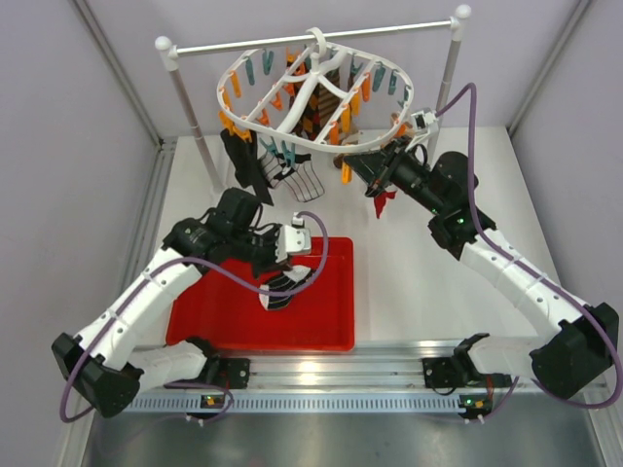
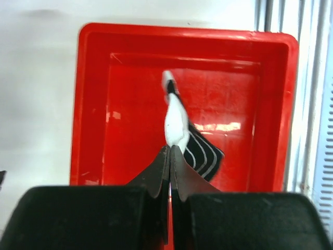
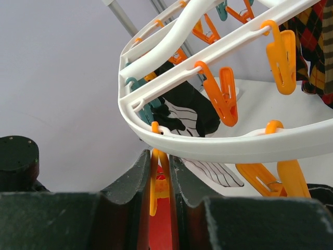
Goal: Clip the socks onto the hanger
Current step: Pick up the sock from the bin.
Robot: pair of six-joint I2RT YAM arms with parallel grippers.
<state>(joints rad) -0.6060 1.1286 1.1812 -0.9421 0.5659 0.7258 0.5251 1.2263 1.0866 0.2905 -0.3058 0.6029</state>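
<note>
Black sock with thin white stripes and white toe (image 2: 177, 122): pinched at one edge in the fully closed left jaws, hanging down over the red plastic tray (image 2: 93, 104) on the bench (image 1: 409, 282). Large white plastic drying hanger (image 3: 234, 145) hangs from the white rod (image 1: 209, 45) at the far side with several socks clipped on (a second black striped sock (image 1: 241, 161) on its left rim). Right jaws nearly closed, squeezing an orange clip (image 3: 154, 182) that dangles under the hanger's near rim, at its right side.
</note>
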